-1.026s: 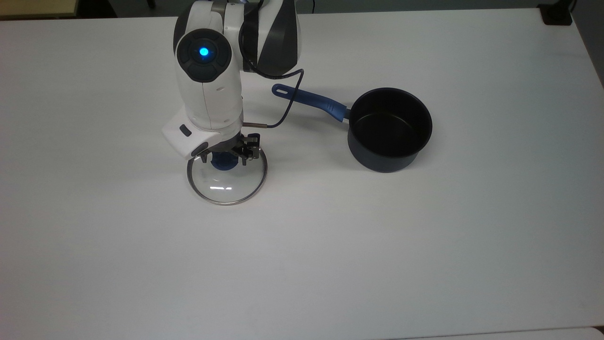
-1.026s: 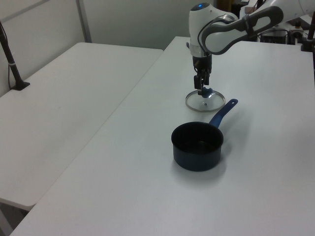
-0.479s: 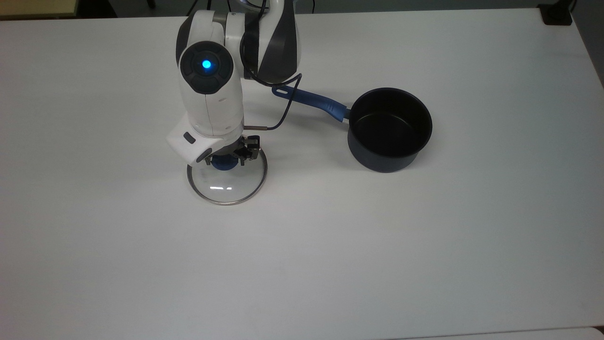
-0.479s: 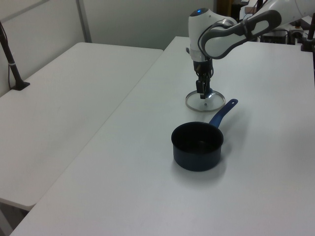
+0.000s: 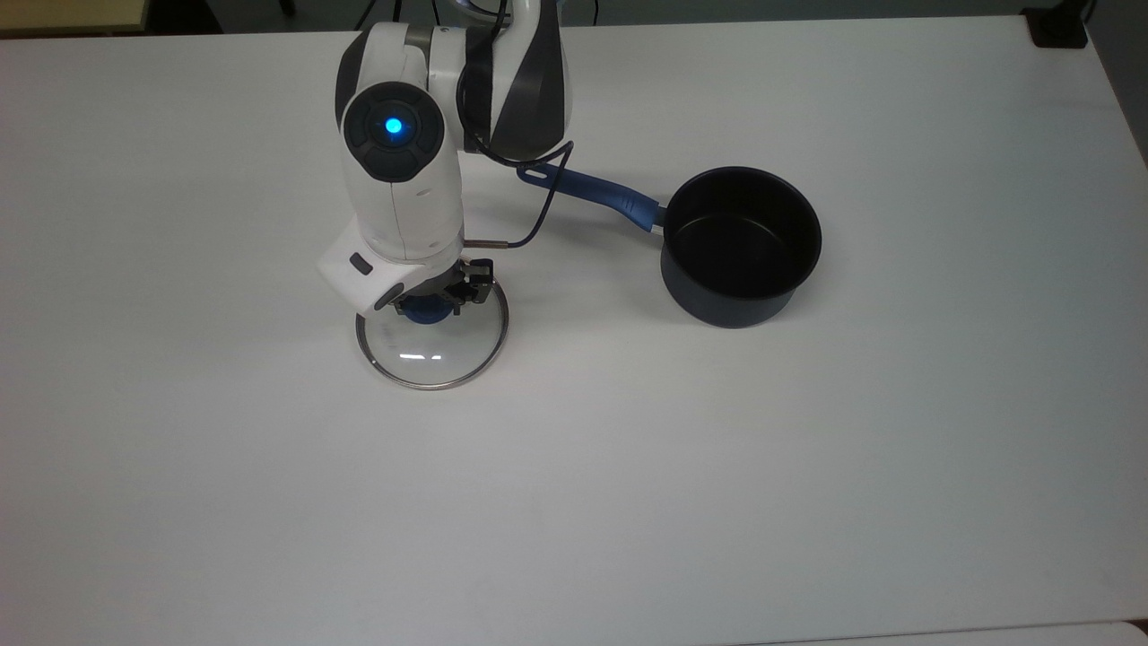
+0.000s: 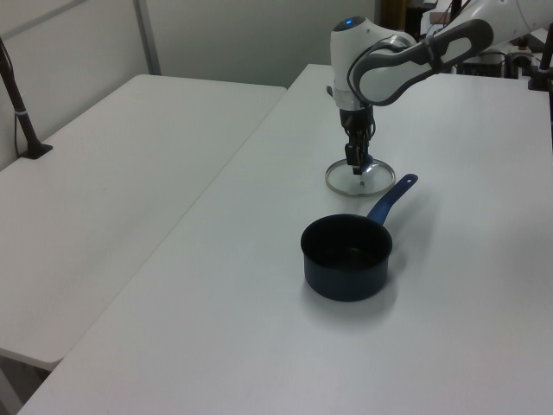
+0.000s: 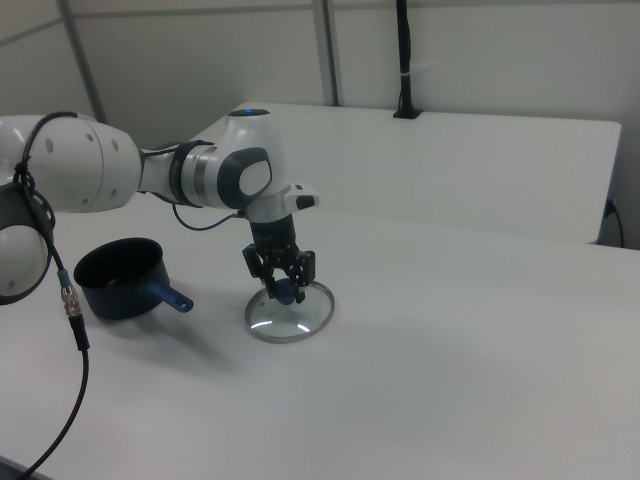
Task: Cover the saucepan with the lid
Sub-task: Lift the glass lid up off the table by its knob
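Note:
The lid (image 5: 432,357), a clear glass disc with a metal rim and a blue knob, lies flat on the white table (image 5: 628,467). My gripper (image 5: 429,299) points straight down over its centre, closed on the knob, with one finger on each side. The right view shows the gripper (image 7: 284,284) low over the lid (image 7: 292,316). The saucepan (image 5: 741,248) stands upright to the top view's right of the lid, apart from it. Its blue handle (image 5: 592,190) points toward the arm. The left view has the saucepan (image 6: 346,258) nearer than the lid (image 6: 360,178).
A black cable (image 5: 541,211) loops from the arm over the tip of the saucepan's handle. A second white table (image 6: 130,173) adjoins on the left view's left, carrying a black post (image 6: 22,108). Wide bare tabletop lies in the top view's lower half.
The wrist has sunk a little toward the lid, bringing the fingers lower around the blue knob. The lid and the saucepan have not moved.

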You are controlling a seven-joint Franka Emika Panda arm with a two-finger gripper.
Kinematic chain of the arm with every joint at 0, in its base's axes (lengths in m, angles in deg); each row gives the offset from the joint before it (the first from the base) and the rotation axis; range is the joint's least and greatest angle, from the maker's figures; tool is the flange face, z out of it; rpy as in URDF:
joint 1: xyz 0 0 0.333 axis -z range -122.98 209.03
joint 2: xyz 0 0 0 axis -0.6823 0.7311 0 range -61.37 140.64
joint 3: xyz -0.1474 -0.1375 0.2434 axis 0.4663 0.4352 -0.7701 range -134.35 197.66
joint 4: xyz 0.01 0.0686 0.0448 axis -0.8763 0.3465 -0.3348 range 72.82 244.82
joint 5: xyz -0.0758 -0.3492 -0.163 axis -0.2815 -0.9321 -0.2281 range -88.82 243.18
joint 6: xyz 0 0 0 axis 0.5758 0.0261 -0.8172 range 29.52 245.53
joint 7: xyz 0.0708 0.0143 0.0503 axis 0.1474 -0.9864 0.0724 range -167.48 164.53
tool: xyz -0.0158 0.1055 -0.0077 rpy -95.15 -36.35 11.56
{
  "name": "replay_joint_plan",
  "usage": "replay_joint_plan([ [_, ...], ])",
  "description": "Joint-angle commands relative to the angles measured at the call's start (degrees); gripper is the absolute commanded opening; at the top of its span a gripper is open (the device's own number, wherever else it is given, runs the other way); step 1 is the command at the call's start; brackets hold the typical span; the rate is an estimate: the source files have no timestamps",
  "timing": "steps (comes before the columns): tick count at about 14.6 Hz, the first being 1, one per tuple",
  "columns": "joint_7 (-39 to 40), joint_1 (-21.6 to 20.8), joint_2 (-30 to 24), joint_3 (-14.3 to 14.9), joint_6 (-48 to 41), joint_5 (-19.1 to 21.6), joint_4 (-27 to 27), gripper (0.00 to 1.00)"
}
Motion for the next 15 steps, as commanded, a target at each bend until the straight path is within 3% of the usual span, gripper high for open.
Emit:
replay_joint_plan([
  [1, 0.93, -0.01, -2.59, 0.25, -1.89, -0.62, 0.5, 0.42],
  [11, 0.22, -1.06, -7.69, 2.8, -9.27, 0.26, -5.92, 0.38],
  [15, -2.93, -7.81, -7.69, 2.89, -11.39, 0.53, -7.14, 0.36],
])
